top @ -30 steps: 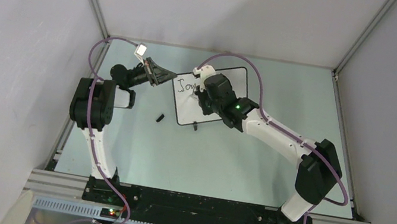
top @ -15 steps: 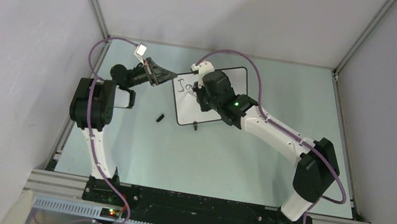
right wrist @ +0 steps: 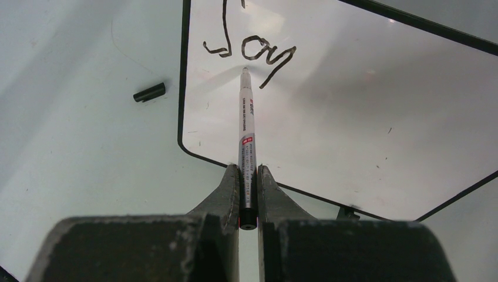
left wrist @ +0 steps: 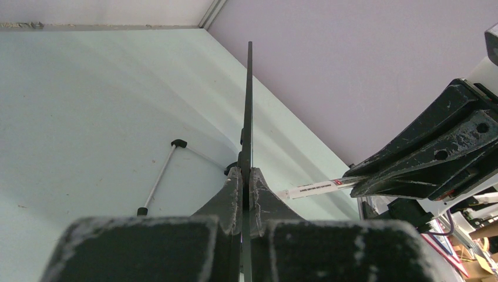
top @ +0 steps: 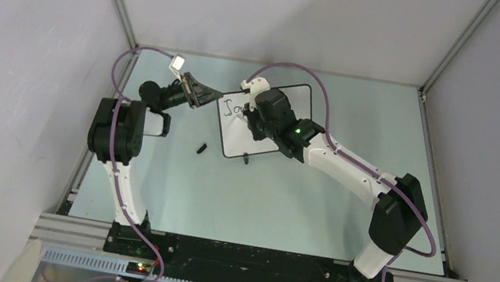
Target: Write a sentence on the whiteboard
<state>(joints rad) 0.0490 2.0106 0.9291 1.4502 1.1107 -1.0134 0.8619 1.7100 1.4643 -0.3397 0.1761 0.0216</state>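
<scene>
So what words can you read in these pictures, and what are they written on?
"Joy": the sentence so far, in black handwriting on the whiteboard.
Print along the marker pen: too small to read in either wrist view.
No other text shows.

The whiteboard (right wrist: 352, 129), white with a thin black frame and rounded corners, sits far back on the worktop (top: 260, 203); the sentence (right wrist: 252, 51) reads only "Joy".
</scene>
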